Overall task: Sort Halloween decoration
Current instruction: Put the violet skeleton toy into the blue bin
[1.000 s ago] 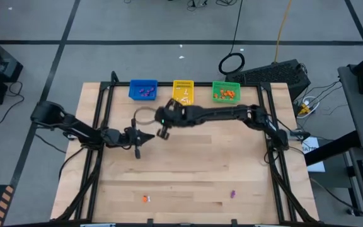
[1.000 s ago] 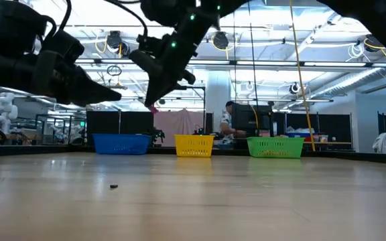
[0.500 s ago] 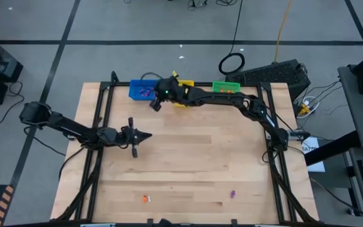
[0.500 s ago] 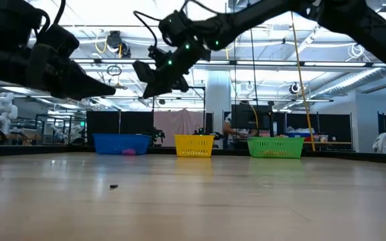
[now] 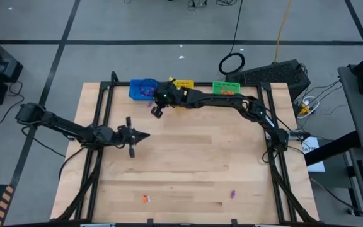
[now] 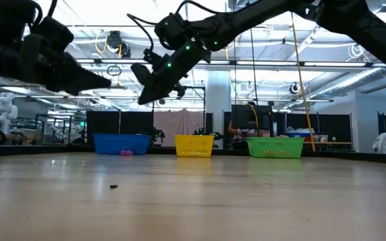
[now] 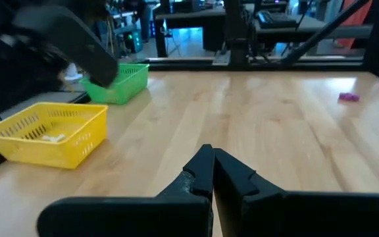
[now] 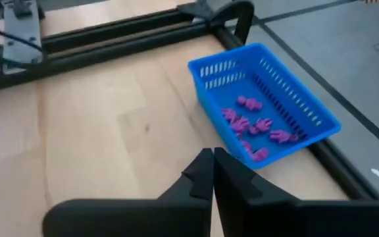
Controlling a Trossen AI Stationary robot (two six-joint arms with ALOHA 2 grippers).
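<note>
Apart from partly hidden lettering starting "SA" on a white sheet at the table's right edge, no legible text, label, brand, number or sign was found in any view. The baskets, the tabletop and the arms carried no readable markings, and the room behind the tabletop showed nothing that could be read.
</note>
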